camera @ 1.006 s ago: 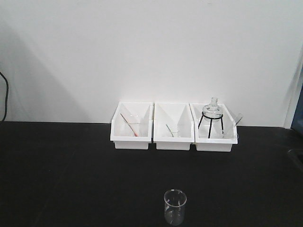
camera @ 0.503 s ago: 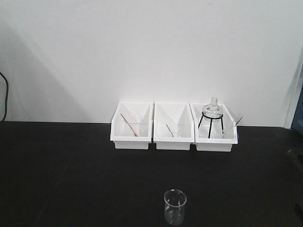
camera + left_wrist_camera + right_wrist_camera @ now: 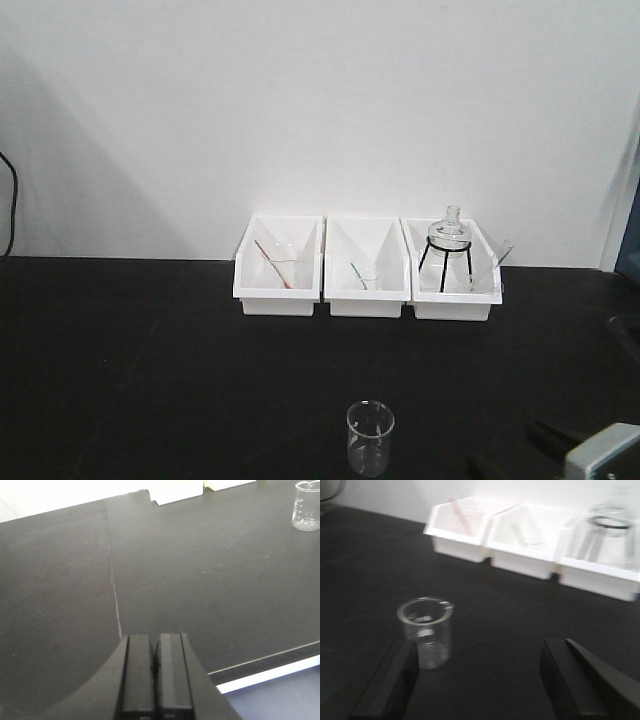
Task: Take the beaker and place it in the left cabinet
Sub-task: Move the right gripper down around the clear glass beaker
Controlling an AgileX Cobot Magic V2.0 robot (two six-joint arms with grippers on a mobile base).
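The beaker (image 3: 370,437), a small clear glass cylinder with a pour lip, stands upright on the black counter near its front edge. It also shows in the left wrist view (image 3: 306,505) at the far right and in the right wrist view (image 3: 426,631). My right gripper (image 3: 479,672) is open wide, low over the counter, with the beaker just ahead of its left finger (image 3: 390,680); part of it enters the front view at the bottom right (image 3: 560,455). My left gripper (image 3: 155,652) is shut and empty, far left of the beaker. The left cabinet is the left one of the three white bins.
Three white bins (image 3: 366,268) stand in a row against the white wall; the right one holds a round flask on a black tripod (image 3: 448,250), the others small glassware with rods. The counter's front edge (image 3: 270,672) runs below the left gripper.
My right gripper has come into the front view at the bottom right, moving towards the beaker. The beaker and bins have not moved.
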